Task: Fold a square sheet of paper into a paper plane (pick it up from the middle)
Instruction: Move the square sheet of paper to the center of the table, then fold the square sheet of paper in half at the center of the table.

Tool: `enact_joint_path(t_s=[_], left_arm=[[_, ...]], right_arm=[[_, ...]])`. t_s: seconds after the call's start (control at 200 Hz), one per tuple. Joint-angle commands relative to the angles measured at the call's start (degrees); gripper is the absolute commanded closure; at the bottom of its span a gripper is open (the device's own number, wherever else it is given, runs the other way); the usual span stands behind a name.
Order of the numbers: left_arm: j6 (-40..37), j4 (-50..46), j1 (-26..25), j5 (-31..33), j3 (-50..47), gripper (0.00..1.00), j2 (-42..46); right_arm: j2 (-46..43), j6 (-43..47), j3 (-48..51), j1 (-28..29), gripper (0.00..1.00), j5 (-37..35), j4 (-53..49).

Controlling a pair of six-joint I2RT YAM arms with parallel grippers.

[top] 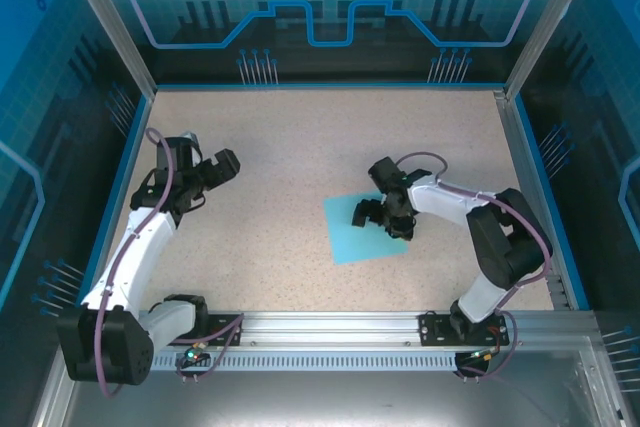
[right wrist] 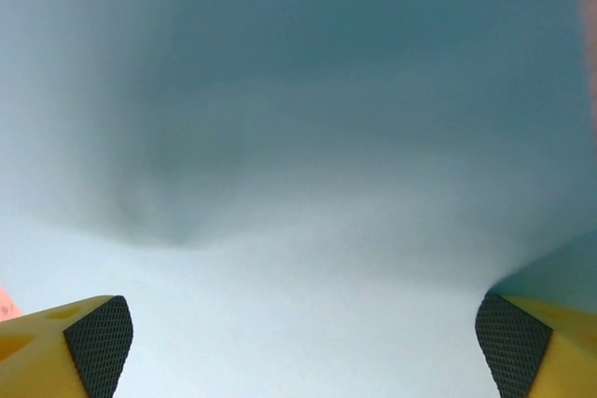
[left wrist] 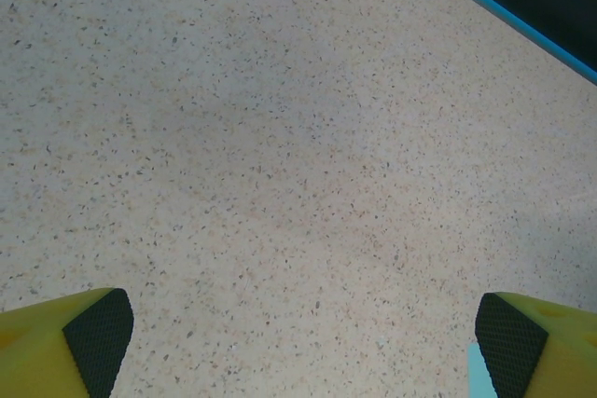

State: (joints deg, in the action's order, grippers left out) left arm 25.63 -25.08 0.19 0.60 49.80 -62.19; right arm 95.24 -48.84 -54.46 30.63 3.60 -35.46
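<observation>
Speckled beige counter (top: 300, 137) enclosed by blue printed panels (top: 330, 7); the square light cyan-blue paper sheet (top: 350, 242) lies flat beneath the right claw (top: 372, 213), spread wide, empty; left claw (top: 218, 169) likewise, well apart

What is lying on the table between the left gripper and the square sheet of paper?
Nothing: the top external view shows bare speckled table between the left gripper and the square sheet of paper.

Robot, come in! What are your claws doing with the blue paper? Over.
Left claw open, over table. Right claw open, low over square sheet of paper. Sheet flat, unfolded. Nothing in the way.
</observation>
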Motion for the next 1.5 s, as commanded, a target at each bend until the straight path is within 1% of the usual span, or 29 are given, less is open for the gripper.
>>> enact_joint_path(t_s=[0.0, 0.085, 0.15, 0.28, 0.405, 0.605, 1.025, 1.351, 1.496], left_arm=[[1.09, -3.73, -0.36, 0.19, 3.28, 0.02, 0.12], [1.17, -3.68, -0.36, 0.31, 2.98, 0.01, 0.66], [1.0, -3.88, -0.36, 0.7, 2.69, 0.01, 1.06], [0.54, -4.45, -0.36, 0.79, 2.67, 0.02, 0.99], [0.73, -4.2, -0.36, 0.15, 2.68, 0.02, 0.26], [0.53, -4.45, -0.32, 0.11, 3.04, 0.02, -0.12], [0.98, -3.75, -0.36, -0.31, 3.02, 0.01, -1.17], [1.28, -3.48, -0.36, -0.61, 2.94, 0.02, -1.66], [1.21, -3.58, -0.36, -0.68, 2.85, 0.01, -1.63]], right_arm=[[-1.03, -1.51, -2.76, 1.89, 0.01, 0.09, -7.17], [-1.73, 2.41, -8.65, 2.28, 0.0, -7.41, -12.56], [-1.04, 6.39, -11.46, 2.69, 0.01, -9.69, -13.99], [2.67, 11.91, -15.51, 3.55, 0.01, -10.93, -15.86], [6.64, 12.65, -19.77, 4.0, 0.01, -11.21, -17.28], [12.86, 12.9, -24.39, 6.53, 0.01, -11.15, -18.45], [20.36, 13.25, -26.12, 8.39, 0.01, -10.05, -18.87], [26.14, 12.2, -23.29, 8.13, 0.01, -9.0, -17.41], [26.84, 11.76, -21.13, 7.21, 0.04, -7.24, -15.12]])
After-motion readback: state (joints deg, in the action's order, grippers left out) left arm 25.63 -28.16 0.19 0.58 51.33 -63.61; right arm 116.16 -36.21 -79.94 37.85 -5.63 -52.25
